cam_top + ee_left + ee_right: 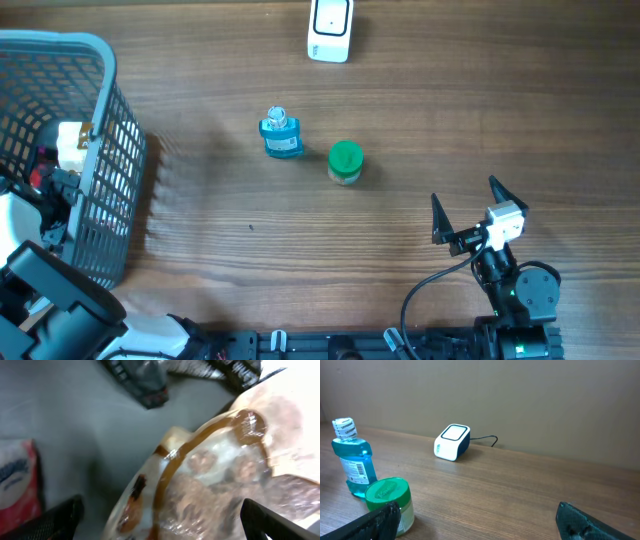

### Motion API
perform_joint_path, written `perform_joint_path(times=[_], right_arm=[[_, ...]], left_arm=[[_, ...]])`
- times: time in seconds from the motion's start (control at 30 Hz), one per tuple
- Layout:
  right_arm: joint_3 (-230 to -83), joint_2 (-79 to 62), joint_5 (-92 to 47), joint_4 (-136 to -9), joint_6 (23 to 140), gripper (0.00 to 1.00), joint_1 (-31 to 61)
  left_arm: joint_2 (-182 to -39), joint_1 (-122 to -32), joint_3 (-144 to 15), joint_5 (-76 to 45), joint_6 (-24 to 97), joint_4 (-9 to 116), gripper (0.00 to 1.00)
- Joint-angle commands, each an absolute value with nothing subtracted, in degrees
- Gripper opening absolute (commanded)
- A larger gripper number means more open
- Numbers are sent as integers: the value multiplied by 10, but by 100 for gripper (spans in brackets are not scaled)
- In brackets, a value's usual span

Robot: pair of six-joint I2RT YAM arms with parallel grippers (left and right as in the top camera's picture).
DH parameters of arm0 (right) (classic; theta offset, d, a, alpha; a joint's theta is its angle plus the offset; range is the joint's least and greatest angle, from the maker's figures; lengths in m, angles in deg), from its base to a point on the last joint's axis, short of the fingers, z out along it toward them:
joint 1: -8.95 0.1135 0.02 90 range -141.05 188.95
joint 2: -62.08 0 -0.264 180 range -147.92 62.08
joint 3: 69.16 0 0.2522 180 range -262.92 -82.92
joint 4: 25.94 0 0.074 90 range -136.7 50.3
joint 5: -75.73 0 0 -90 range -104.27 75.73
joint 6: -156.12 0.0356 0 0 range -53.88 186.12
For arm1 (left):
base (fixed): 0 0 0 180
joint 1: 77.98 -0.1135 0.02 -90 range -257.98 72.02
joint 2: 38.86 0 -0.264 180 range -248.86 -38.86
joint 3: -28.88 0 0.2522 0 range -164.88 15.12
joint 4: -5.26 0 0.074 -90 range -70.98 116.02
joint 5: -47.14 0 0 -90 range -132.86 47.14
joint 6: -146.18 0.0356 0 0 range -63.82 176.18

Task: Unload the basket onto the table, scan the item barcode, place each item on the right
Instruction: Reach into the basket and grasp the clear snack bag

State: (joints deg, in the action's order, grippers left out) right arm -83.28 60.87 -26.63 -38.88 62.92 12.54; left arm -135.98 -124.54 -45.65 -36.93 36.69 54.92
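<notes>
Blurry close-up: shiny cream-and-brown wrapped package (pixel 215 475) fills the right side, between the wide-apart left end effector (pixel 167 521) fingertips (pixel 57 520). Red-white packet (pixel 15 485) at left edge, dark packet (pixel 137 380) at top.

We list: one brown wood-grain tabletop (pixel 530 490), spread beneath and ahead of the right pincer (pixel 480 527); one plain beige wall (pixel 520 395), rising beyond its far edge, evenly lit.

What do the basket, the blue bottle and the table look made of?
Basket: grey plastic, matte, going by its moulded open grid walls.
Blue bottle: clear glossy plastic, probably; blue liquid shows through.
Table: wood or wood-look laminate, matte, with visible grain.
</notes>
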Motion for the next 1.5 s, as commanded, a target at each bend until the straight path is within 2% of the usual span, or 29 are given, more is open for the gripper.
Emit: perform_joint_path(times=[0.0, 0.07, 0.27, 0.37, 0.6, 0.63, 0.67, 0.7, 0.83, 0.87, 0.93, 1.2, 1.47], right_arm=[[-832, 613, -263, -388, 635, 100, 126], [-832, 613, -263, -388, 635, 100, 126], [-832, 613, -263, -388, 635, 100, 126], [-832, 613, -263, -388, 635, 100, 126], [-832, 613, -263, -388, 635, 100, 126], [-832, 613, -263, -388, 635, 100, 126], [-832, 613, -263, -388, 635, 100, 126], [-832, 613, -263, -388, 635, 100, 126], [-832, 613, -263, -388, 635, 100, 126], [-832, 613, -263, -388, 635, 100, 126], [-832, 613, -263, -388, 635, 100, 126], [-832, 613, -263, -388, 635, 100, 126], [-832, 613, -263, -388, 635, 100, 126]], left_arm=[[-1356, -1247, -452, -305, 362, 524, 100], [-1356, -1247, -452, -268, 362, 507, 100], [-1364, -1247, -440, -261, 362, 488, 100], [-1390, -1247, -412, -198, 362, 446, 100], [-1414, -1247, -406, -182, 362, 407, 99], [-1414, -1247, -406, -182, 362, 407, 97], [-1414, -1247, -406, -176, 362, 407, 82], [-1414, -1247, -406, -156, 362, 406, 73], [-1413, -1247, -406, -135, 359, 408, 66], [-1411, -1247, -406, -126, 359, 411, 59], [-1400, -1247, -406, -86, 359, 410, 53], [-1285, -1247, -407, -89, 355, 429, 50], [-1084, -1247, -407, -105, 304, 465, 49]])
